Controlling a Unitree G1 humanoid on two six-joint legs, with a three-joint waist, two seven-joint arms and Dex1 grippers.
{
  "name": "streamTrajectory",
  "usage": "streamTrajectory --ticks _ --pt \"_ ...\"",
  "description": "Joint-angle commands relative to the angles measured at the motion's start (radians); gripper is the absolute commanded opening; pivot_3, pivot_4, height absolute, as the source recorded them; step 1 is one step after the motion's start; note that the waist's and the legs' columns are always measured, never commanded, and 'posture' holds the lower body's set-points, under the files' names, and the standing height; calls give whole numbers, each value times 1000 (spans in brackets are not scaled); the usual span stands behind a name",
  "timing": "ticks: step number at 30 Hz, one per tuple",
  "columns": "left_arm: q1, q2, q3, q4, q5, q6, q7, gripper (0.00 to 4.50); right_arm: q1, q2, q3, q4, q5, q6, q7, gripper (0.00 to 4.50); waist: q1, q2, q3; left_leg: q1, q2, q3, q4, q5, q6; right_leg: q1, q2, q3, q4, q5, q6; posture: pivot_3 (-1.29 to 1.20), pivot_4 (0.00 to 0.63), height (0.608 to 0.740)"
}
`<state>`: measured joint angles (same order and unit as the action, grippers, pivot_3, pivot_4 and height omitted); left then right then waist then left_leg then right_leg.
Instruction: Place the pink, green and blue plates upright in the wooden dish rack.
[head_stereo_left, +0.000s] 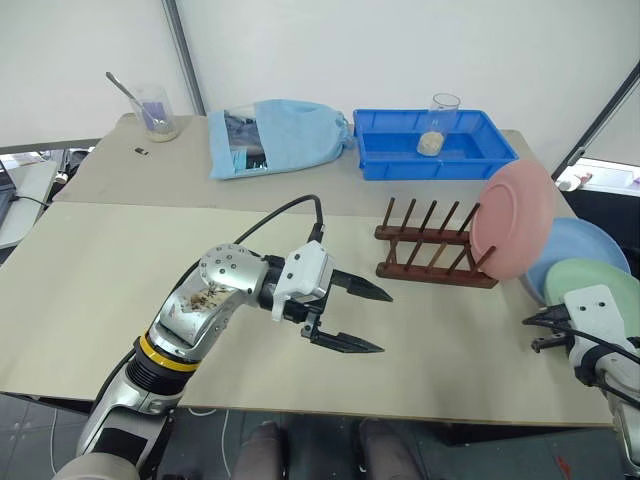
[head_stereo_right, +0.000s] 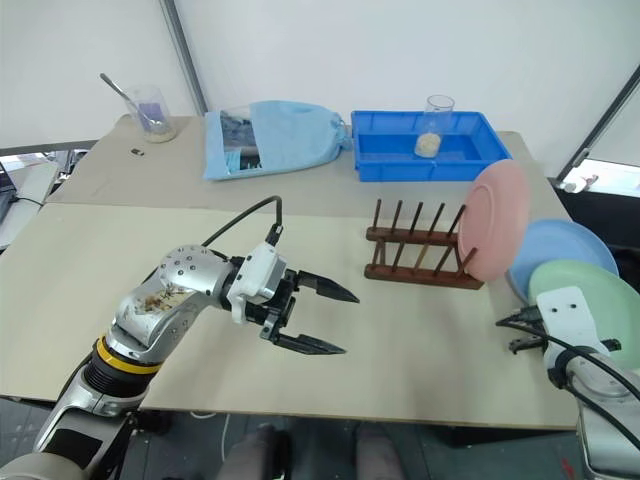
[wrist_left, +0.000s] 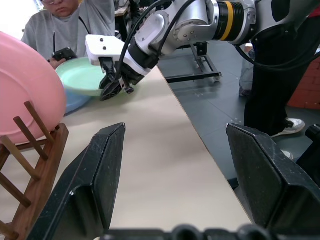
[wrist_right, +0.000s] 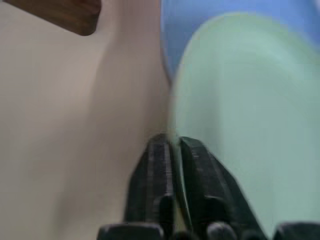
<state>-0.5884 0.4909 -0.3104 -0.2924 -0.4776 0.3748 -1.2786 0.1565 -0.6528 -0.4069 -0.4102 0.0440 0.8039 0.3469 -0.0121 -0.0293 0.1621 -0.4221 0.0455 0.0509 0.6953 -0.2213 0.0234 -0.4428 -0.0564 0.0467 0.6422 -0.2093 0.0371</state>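
Pink plate (head_stereo_left: 513, 219) upright in rack (head_stereo_left: 432, 247)

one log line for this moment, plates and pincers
pink plate: upright in rack | right pincer: shut on green plate rim | blue plate: flat on table | left pincer: open, empty

Rack (head_stereo_left: 432, 243) at table (head_stereo_left: 120, 300) centre-right, one plate (head_stereo_left: 512, 218) upright in its right end. Right of it, a second plate (head_stereo_left: 585, 247) lies flat, a third (head_stereo_left: 610, 280) overlapping its near edge. Behind the rack: tray (head_stereo_left: 385, 150) holding a cup (head_stereo_left: 440, 122); bag (head_stereo_left: 275, 135) left of the tray; beaker (head_stereo_left: 157, 112) at far left.
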Motion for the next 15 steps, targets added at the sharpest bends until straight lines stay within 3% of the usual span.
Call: streamTrajectory --ticks 1,5,10,15 --pt "-11 -7 2 -13 2 -20 2 3444 -11 31 -37 -87 14 58 -23 39 0 0 0 0 0 0 0 0 0 0 0 0 0 0 0 0 150 696" --pt "-7 -8 8 -8 6 -26 1 3444 -24 23 -93 -228 18 120 -26 39 0 0 0 0 0 0 0 0 0 0 0 0 0 0 0 0 150 696" --pt "-5 -8 34 2 -14 -9 12 3444 -88 -76 -151 -373 8 157 4 39 -1 2 1 0 0 0 0 0 0 -1 0 0 0 0 0 0 150 696" --pt "-4 9 90 19 -41 30 41 3444 -422 -281 -173 -223 86 -3 101 39 -10 7 4 0 0 1 0 0 0 -1 -1 0 0 0 0 0 150 696"
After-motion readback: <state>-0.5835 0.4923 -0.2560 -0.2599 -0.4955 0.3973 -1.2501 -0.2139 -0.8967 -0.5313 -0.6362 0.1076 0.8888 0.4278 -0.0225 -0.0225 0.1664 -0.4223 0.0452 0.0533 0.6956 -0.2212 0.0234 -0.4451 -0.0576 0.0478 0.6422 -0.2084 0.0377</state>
